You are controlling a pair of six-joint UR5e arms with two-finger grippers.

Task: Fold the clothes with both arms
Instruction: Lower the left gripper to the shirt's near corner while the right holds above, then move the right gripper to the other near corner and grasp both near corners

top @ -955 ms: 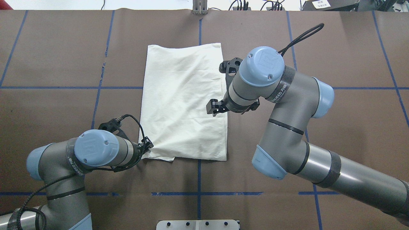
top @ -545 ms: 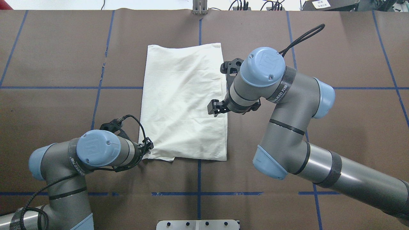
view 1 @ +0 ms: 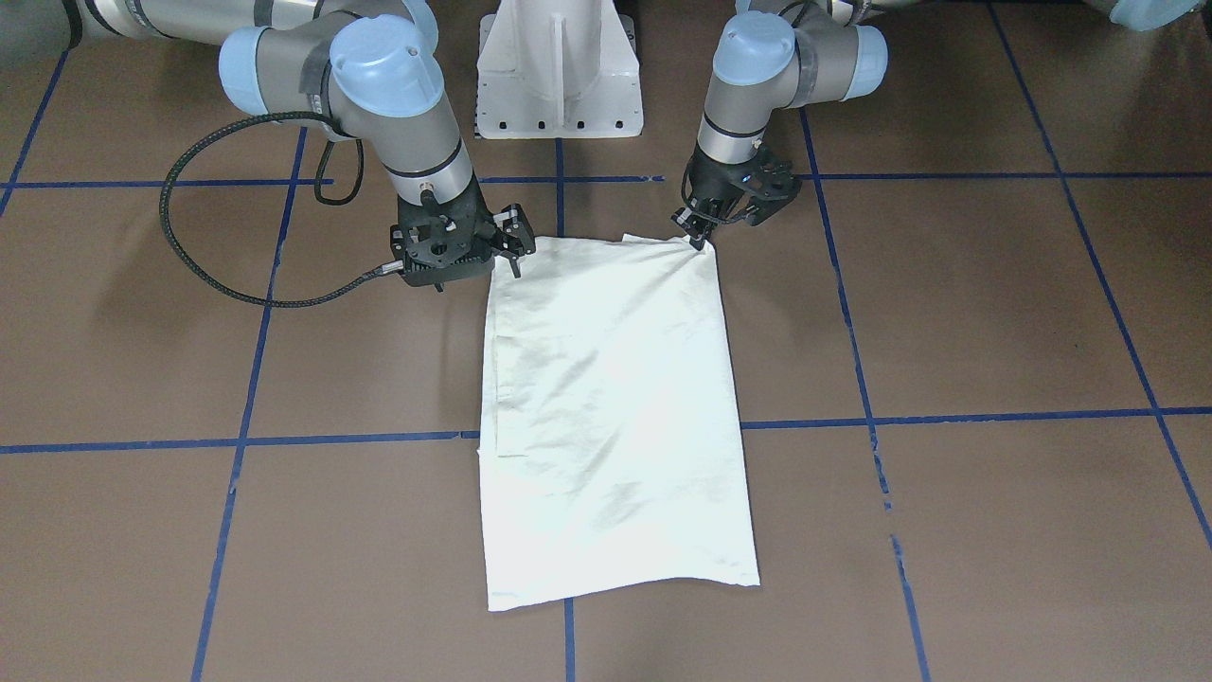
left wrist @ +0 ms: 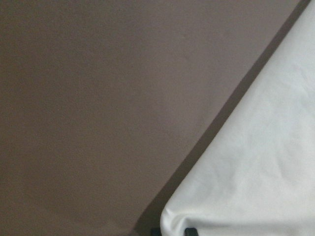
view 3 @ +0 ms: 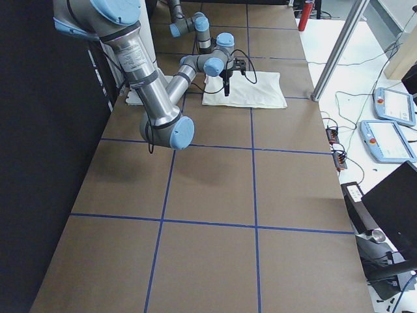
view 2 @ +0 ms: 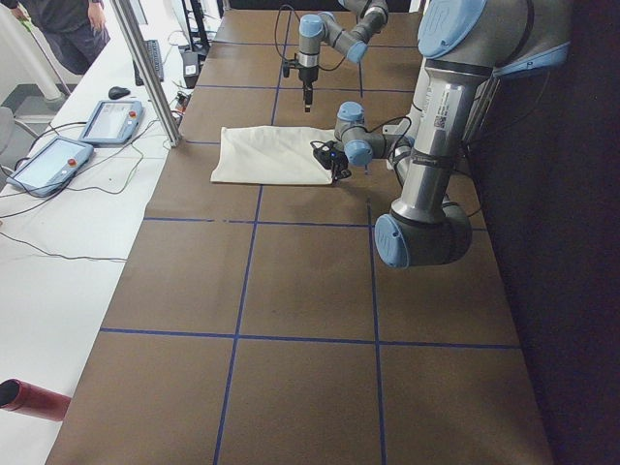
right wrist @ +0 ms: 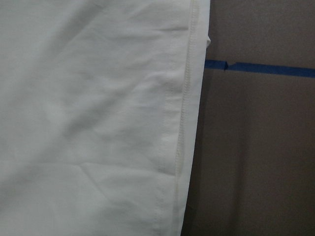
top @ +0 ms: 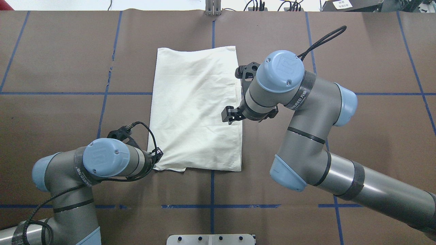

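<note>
The clothes (top: 196, 109) are a plain cream shirt folded into a tall rectangle, lying flat mid-table, also seen from the front (view 1: 611, 407). My left gripper (top: 157, 157) sits low at its near-left corner, shut on that corner (view 1: 699, 237). In the left wrist view the cloth corner (left wrist: 236, 187) bunches over dark fingertips (left wrist: 189, 230). My right gripper (top: 227, 117) hovers open over the shirt's right edge, clear of the cloth (view 1: 507, 251). The right wrist view shows the cloth's stitched hem (right wrist: 184, 123) and the taped table beside it.
Brown table paper carries a blue tape grid (top: 212, 206). The white pedestal base (view 1: 559, 66) stands between the arms. A side bench holds teach pendants (view 2: 107, 121) beside a metal post (view 2: 145, 68), and a person (view 2: 68, 19) stands at its far end.
The left arm has edged slightly right toward the shirt's corner. The right arm has barely shifted. The shirt lies as before.
</note>
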